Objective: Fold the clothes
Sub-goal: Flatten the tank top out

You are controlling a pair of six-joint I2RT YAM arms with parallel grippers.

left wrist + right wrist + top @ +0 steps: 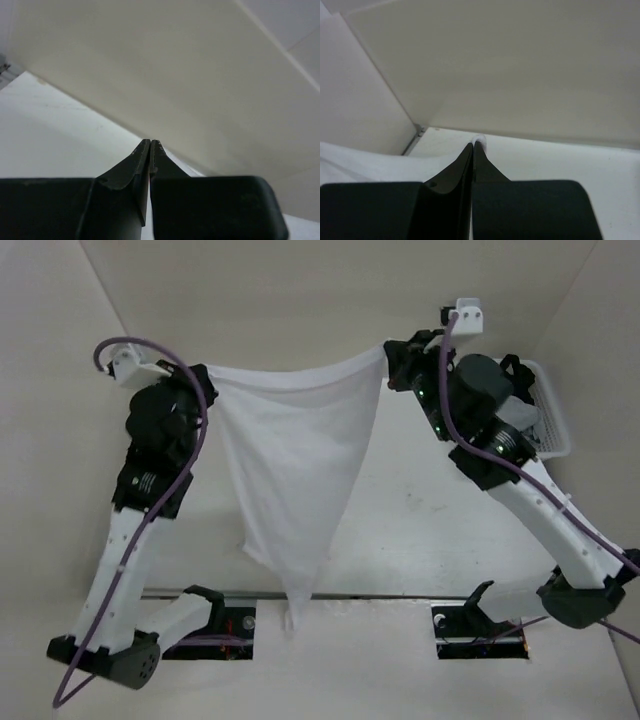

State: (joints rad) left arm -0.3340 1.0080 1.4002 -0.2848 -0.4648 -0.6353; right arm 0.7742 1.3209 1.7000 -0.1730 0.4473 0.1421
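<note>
Black pincers [151, 142], sheer white clothes [290, 470], triangular

The thin white fabric garment [290, 460] hangs over the middle of the tabletop [420, 530], strung between two hands. The left hand [203, 375] pinches its upper left corner toward the far left corner of the tabletop, and the right hand [390, 352] pinches its upper right corner toward the far right. Its lower tip reaches the near edge, somewhat left of the middle. The white plastic mesh basket [552, 415] sits at the right edge near the far corner, partly hidden by the right arm [540, 505].
</note>
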